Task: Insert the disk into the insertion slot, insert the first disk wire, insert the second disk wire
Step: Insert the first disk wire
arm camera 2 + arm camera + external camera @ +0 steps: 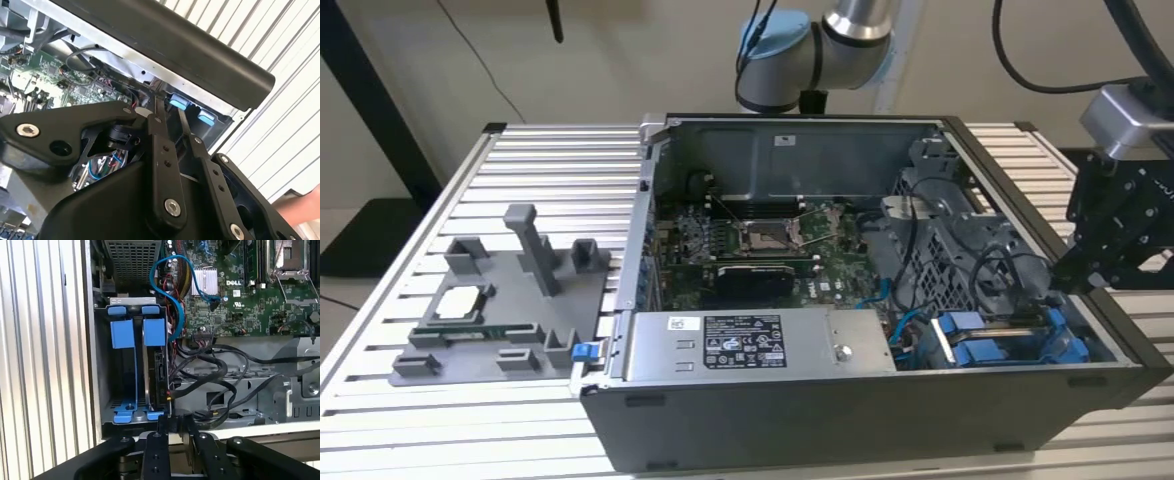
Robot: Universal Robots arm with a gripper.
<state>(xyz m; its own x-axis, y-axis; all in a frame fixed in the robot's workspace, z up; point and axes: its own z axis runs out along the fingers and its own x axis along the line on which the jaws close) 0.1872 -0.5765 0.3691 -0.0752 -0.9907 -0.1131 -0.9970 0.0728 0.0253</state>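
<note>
Standing on edge in the insertion slot [103, 390], beside a second blue frame [122, 332], the disk [159, 372] has loose black cables [220, 375] alongside. The gripper [174, 421] hangs just beside the disk's end; it is open and empty.

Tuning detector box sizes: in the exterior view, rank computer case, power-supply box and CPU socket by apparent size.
1. computer case
2. power-supply box
3. CPU socket
The socket sits farther from the camera, but the gap looks too wide to change the order.
</note>
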